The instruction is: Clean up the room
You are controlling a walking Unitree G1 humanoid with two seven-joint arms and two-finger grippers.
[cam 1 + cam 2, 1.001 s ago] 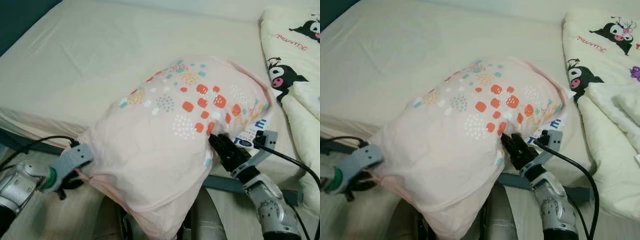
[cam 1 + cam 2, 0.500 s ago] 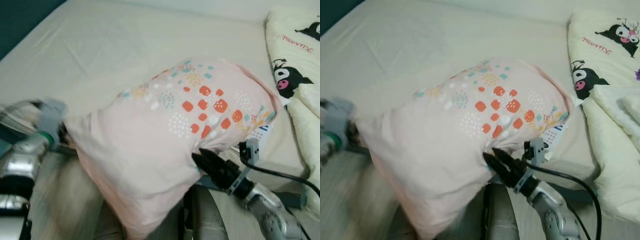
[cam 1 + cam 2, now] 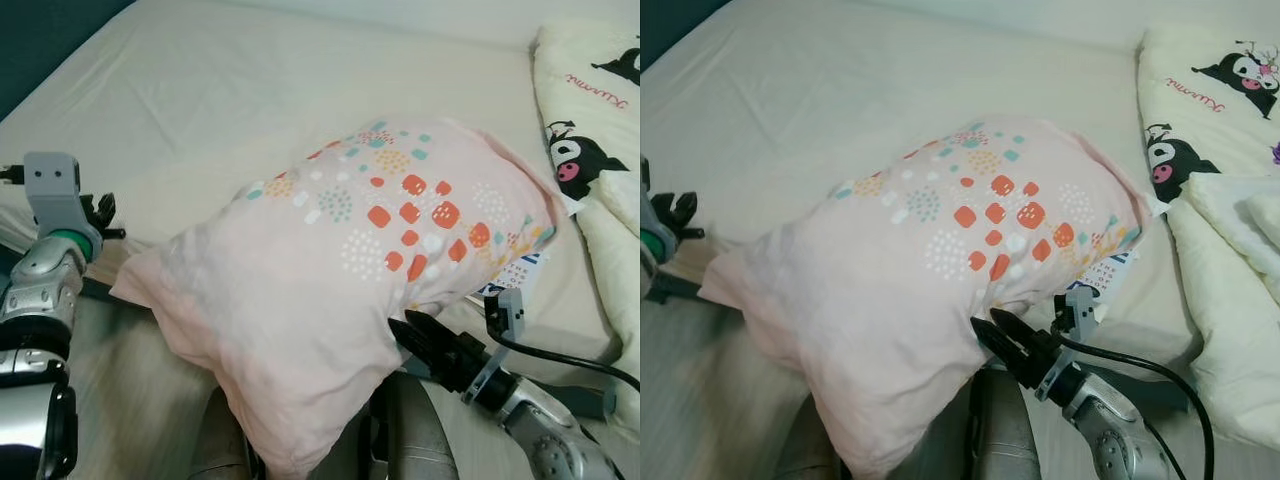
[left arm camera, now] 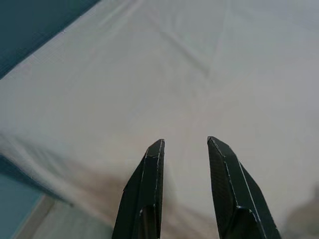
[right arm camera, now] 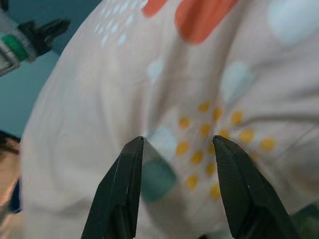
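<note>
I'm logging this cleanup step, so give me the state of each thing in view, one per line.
Pillow: lying on the bed's near edge, one end overhanging.
Left gripper: open, empty, over the bare sheet.
Right gripper: open, fingers against the pillow's near right edge.
Cartoon-print quilt: bunched at the bed's right side.

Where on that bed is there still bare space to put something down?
The widest free patch is the cream sheet behind and left of the pink pillow, running to the far edge. The right side is crowded: the cartoon blanket lies close against the pillow. At the near edge the pillow overhangs, with the right gripper at its near right edge and the left gripper beside its corner.
</note>
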